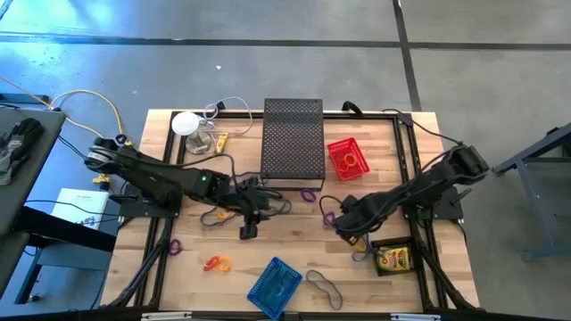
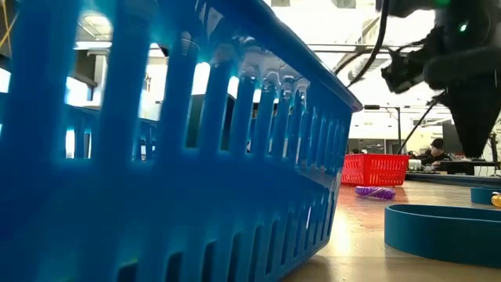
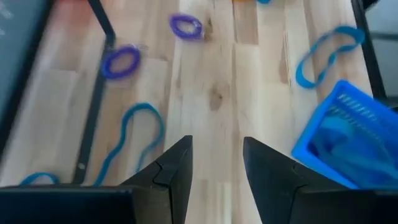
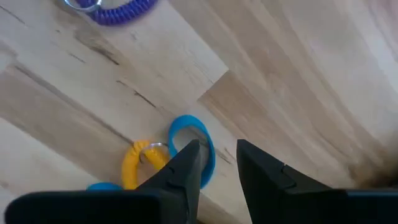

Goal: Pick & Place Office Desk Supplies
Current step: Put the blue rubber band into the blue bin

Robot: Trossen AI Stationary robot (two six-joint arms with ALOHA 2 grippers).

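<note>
light: bright, even | glare: floor (image 1: 53, 36) | blur: basket (image 2: 156, 157)

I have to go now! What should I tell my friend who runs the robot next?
Left end effector: open, empty, hovering.
Right end effector: open, tips down at a small loop, nothing gripped yet.
Done: some bands lie in the red basket.
Left: purple loop, orange loop and blue loop lie loose near the blue basket.
</note>
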